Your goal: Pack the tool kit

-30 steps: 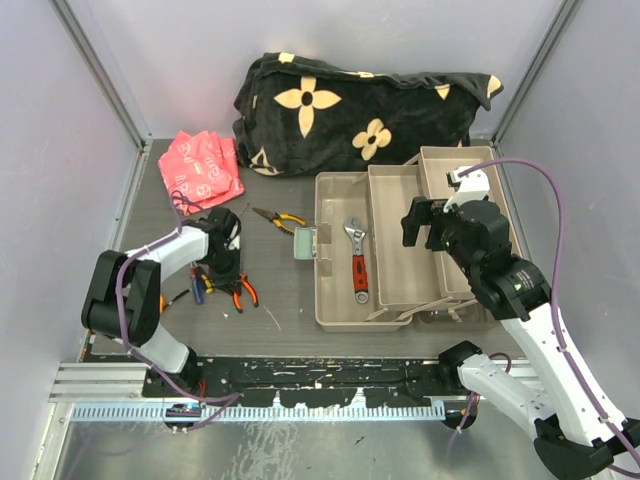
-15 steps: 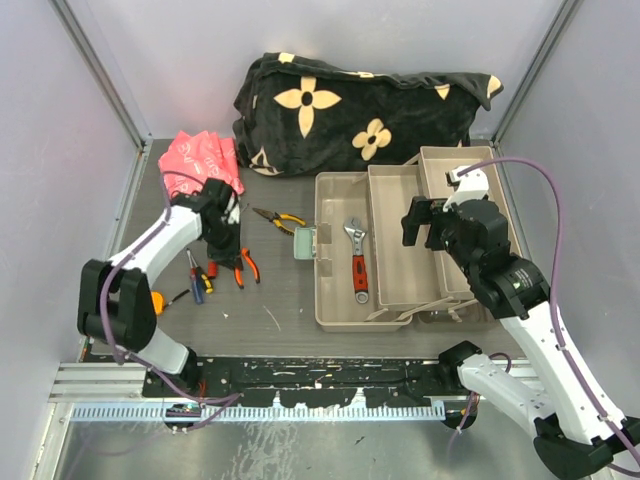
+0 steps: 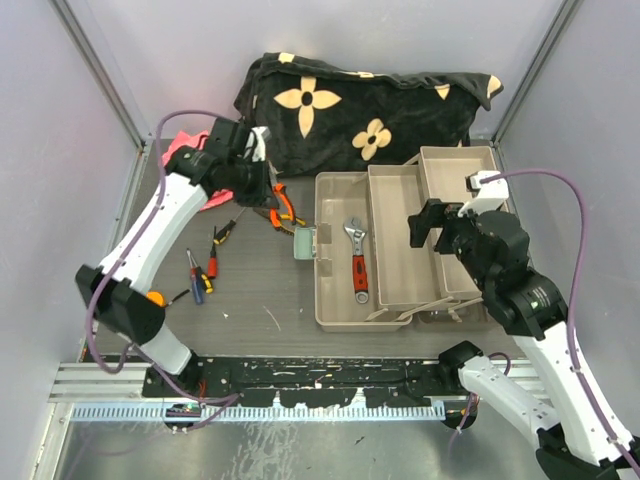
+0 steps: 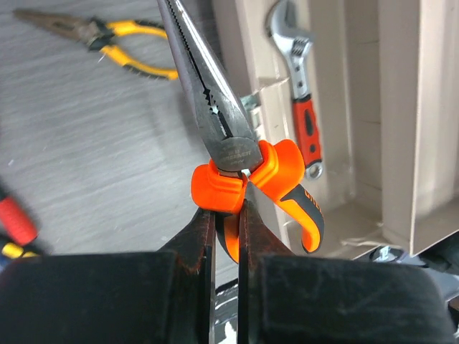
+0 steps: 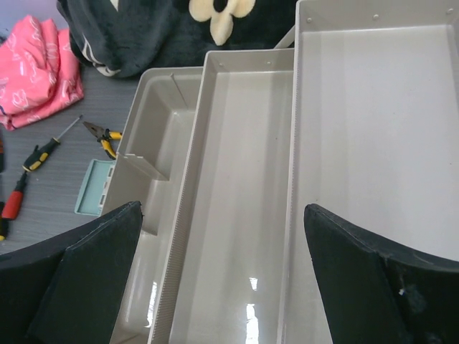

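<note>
Desk (image 3: 270, 300) of dark grey wood grain between pale lilac walls (image 3: 60, 180).
Left end effector (image 4: 226, 215) pinches orange-handled pliers (image 4: 215, 122) just left of the open toolbox (image 3: 321, 250); right end effector (image 5: 222, 211) hangs spread above its trays (image 5: 244, 179).

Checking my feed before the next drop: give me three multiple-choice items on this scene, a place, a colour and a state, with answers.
1. Where does the wrench lie? A on the blanket; B in the toolbox's leftmost tray; C on the table.
2. What colour are the handles of the pliers in the left gripper? A orange; B blue; C green.
3. How is the right gripper? A shut on the wrench; B shut, empty; C open, empty.
Answers: B, it rests on that tray's floor; A, the left wrist view shows orange grips between the shut fingers; C, its fingers stand wide apart above the trays.
</note>
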You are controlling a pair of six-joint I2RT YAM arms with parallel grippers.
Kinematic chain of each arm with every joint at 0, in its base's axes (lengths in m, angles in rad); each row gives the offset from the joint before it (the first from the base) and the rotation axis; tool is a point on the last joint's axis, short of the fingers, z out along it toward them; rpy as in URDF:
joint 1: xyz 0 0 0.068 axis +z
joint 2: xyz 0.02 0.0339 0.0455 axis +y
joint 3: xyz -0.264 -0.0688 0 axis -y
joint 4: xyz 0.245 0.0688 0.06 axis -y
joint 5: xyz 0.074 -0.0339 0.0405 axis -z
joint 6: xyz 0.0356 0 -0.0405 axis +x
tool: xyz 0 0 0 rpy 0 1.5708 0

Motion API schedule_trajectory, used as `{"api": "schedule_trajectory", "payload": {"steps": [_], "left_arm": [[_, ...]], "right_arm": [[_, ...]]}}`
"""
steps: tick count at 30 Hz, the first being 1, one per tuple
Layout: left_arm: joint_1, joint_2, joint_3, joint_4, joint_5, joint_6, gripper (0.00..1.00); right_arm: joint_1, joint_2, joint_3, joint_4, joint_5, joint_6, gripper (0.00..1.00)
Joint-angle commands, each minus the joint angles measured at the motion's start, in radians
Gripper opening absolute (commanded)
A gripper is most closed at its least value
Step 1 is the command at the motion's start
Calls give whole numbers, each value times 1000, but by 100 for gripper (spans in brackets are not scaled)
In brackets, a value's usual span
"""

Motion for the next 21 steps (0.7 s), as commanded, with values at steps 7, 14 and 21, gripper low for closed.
{"api": "schedule_trajectory", "payload": {"steps": [7, 14, 21], "left_arm": [[-280, 327, 497, 110, 76, -16, 0], [-377, 547, 734, 152, 83, -36, 0], [-425, 680, 812, 189, 84, -58, 0]], "right_arm": [[-4, -84, 46, -9, 83, 67, 100], [-4, -112, 52, -34, 81, 85, 100], [-4, -136, 62, -68, 105, 77, 100]]}}
